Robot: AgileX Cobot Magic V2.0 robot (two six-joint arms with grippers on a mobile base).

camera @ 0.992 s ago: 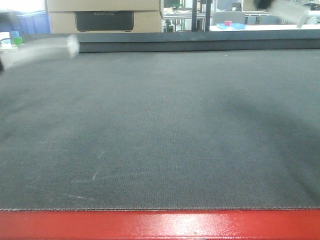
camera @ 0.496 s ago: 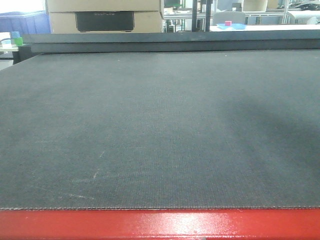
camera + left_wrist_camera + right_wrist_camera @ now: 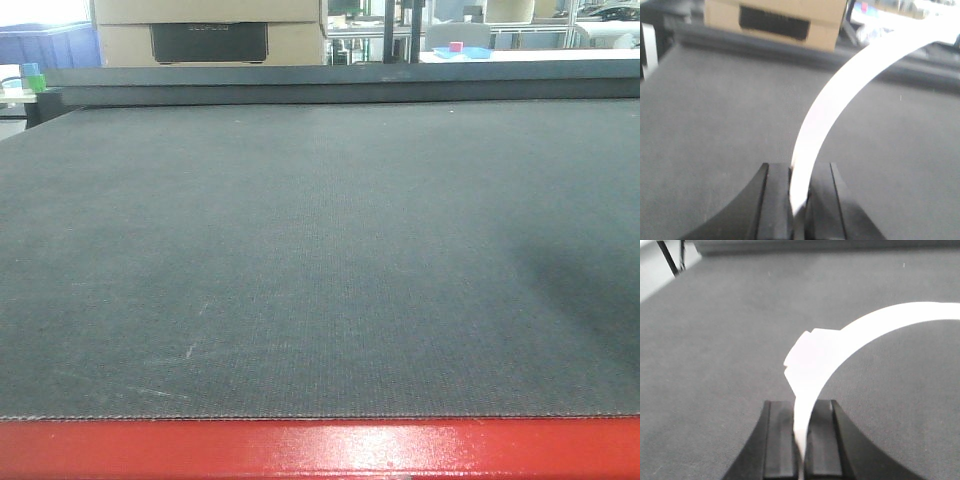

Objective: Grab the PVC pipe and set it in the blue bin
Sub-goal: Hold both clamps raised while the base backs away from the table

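Fingers of left gripper clamped on white curved PVC pipe, lower centre | right gripper likewise pinching white curved PVC pipe | grab judged done in 2 grippers | blue bin sighted at far left, behind the table; placement outstanding

Dark grey woven table with a red front edge; behind it stacked cardboard boxes, a pale bench bearing a blue tray, bright daylight at the far left

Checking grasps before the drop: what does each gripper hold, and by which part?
Left gripper: curved white pipe, pinched at its near end. Right gripper: second white pipe, same hold.
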